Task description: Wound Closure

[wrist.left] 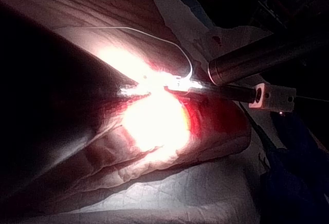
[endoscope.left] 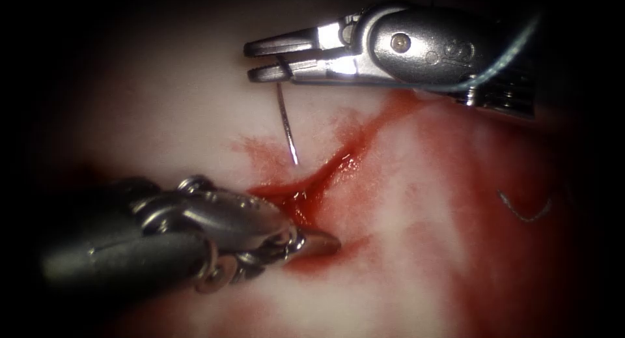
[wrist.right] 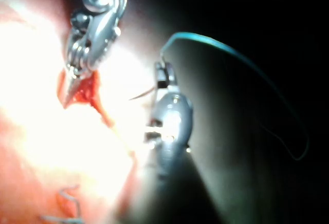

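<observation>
So here's where we are. The right end effector [endoscope.left: 260,59] sits on the far side of the tissue [endoscope.left: 403,260], and its jaws look nearly closed around the top of the needle [endoscope.left: 287,131], pinching it close to one end. The needle hangs down from there with its free end just above the pale surface, a bit to the left of the cut [endoscope.left: 325,172]. From what we can see, it isn't in the tissue. The thread [endoscope.left: 514,48] runs as a blue-green strand along the right tool's body and off to the right; in the right wrist view it arcs away in a long loose loop [wrist.right: 241,54].

The left end effector [endoscope.left: 312,243] is at the near end of the cut, tips together and pressed into the wet edge. We'd say it's pinching the tissue there, though the red fluid [endoscope.left: 286,195] hides exactly how much it has.

Handling-wise, our take: the needle is thin, stiff and slick, so it will want to spin unless gripped flat across the jaws, well back from the point. The tissue looks soft and slippery, so small bites near the edge. The thread is light and floppy and easy to snag. A short bit of thread [endoscope.left: 524,211] lies far right.
</observation>
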